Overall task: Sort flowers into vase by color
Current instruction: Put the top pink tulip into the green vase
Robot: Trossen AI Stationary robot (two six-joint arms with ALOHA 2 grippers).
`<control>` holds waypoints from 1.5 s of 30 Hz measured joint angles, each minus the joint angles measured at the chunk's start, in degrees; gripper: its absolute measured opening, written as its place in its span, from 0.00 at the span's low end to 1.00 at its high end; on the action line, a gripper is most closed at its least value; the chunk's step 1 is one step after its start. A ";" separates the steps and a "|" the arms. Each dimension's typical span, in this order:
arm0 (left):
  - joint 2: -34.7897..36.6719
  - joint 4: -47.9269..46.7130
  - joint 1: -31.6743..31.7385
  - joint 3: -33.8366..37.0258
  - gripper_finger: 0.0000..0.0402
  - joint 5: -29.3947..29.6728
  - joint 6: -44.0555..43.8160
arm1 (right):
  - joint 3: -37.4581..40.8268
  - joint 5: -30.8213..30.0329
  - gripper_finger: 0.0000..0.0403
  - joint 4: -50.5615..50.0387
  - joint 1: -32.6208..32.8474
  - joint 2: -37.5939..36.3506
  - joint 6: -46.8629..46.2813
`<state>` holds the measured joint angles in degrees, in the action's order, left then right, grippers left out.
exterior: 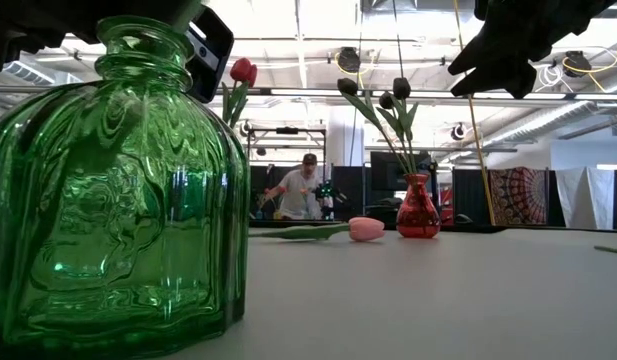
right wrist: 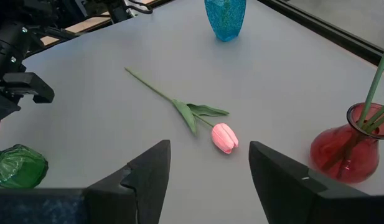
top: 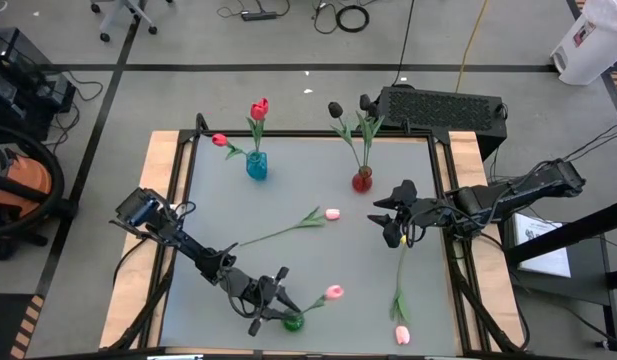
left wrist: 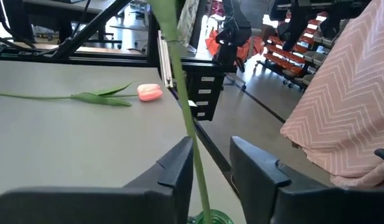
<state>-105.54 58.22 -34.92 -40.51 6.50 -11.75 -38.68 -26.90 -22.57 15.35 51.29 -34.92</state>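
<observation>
From above, the left hand (top: 273, 300) sits at the green vase (top: 293, 322) on the near tabletop (top: 308, 255), a pink tulip (top: 334, 292) leaning out of it. The right hand (top: 393, 212) hovers mid-right, fingers spread and empty; one pink tulip (top: 332, 214) lies mid-table, another (top: 401, 334) near the front edge. Red tulips fill the blue vase (top: 256, 166), black ones the red vase (top: 362, 181).

At table height, the green vase looms near, the lying tulip beyond.

Past the left wrist, the stem (left wrist: 190, 118) stands between parted fingers, apparently just let go.

Likely next: the left hand backs away from the green vase while the right hand stays still.
</observation>
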 joint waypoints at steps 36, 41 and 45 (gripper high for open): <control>7.49 -12.97 0.11 -0.04 0.32 8.31 0.44 | 0.00 0.00 0.52 -0.02 0.00 0.00 0.00; 11.79 -18.45 0.11 -0.04 0.32 10.85 0.42 | 0.00 -0.01 0.52 -0.02 0.00 -0.02 0.00; 15.55 -22.89 0.09 -0.04 0.32 13.32 0.17 | 0.00 0.00 0.52 -0.02 0.00 -0.02 0.00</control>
<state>-89.99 35.33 -34.83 -40.56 19.82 -11.58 -38.68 -26.90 -22.59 15.36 51.27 -34.92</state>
